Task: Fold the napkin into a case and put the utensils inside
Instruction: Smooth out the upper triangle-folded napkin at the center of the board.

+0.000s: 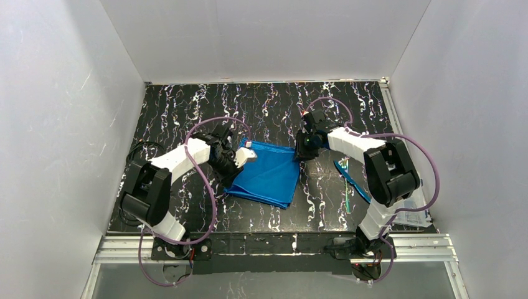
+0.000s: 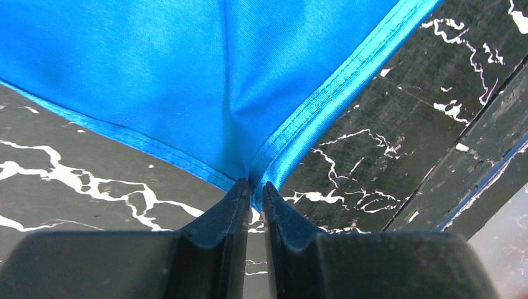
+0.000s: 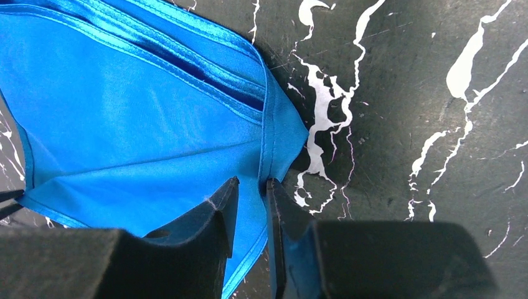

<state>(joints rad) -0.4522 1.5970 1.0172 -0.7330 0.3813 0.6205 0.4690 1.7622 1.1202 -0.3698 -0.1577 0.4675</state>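
Napkin (image 1: 268, 177) lay part-folded in layers near the middle of the marbled black table (image 1: 187, 106), with its stitched hems stacked along the far edge. The left gripper (image 2: 255, 185) sat at the cloth's 8 o'clock corner. Its fingers were all but closed, pinching the tip where two hems met, and the fabric creased upward from the grip. The right gripper (image 3: 252, 182) was at the 2 o'clock corner. Its fingers stood a little apart astride the hem and, as far as I could judge, had not yet clamped. The utensils (image 1: 348, 180) rested well apart at the napkin's 3 o'clock, beside the right arm.

The cloth looked thin, limp and slightly sheeny, so I judged it light but liable to slide and sag. The doubled hem at the corners seemed the firmest place to take hold, since it would pull whole layers along rather than just the top sheet.
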